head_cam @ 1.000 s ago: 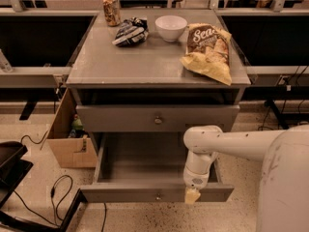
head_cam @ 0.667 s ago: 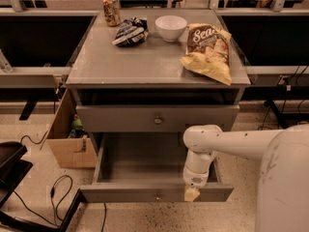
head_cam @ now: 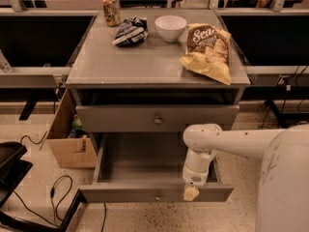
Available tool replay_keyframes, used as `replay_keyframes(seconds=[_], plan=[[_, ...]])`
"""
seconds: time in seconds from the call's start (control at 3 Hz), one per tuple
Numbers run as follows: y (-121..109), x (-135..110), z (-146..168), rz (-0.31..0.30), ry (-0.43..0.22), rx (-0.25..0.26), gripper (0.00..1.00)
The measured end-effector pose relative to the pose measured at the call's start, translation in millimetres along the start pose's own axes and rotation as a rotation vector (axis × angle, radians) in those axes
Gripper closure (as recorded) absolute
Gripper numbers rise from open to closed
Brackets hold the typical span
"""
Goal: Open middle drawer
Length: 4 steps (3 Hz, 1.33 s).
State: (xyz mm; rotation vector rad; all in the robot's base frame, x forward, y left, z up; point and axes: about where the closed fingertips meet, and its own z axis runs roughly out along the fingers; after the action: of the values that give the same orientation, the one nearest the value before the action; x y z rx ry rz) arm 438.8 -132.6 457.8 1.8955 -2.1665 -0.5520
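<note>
The middle drawer [head_cam: 120,118] is a wide grey drawer with a small round metal knob [head_cam: 158,120] at the centre of its flat front. It is pulled out under the top drawer. Above it, the top grey drawer is closed, and its front panel [head_cam: 120,194] has its own knob. My gripper [head_cam: 191,193] hangs from the white arm [head_cam: 203,144] over the right part of the middle drawer's front panel. It is to the right of the middle drawer's knob.
On the grey table top [head_cam: 120,62] lie a can [head_cam: 111,9], a dark snack bag [head_cam: 130,31], a white bowl [head_cam: 170,27] and a chip bag [head_cam: 208,50]. A cardboard box [head_cam: 70,137] stands left of the cabinet. Cables [head_cam: 53,192] run on the floor.
</note>
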Motion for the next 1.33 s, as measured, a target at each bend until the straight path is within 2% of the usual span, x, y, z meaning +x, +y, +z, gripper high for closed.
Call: replay_keyframes(seconds=[0.33, 1.33], plan=[[1.8, -1.7, -1.8, 0.007, -0.003, -0.007, 0.98], [1.8, -1.7, -1.8, 0.007, -0.003, -0.007, 0.29]])
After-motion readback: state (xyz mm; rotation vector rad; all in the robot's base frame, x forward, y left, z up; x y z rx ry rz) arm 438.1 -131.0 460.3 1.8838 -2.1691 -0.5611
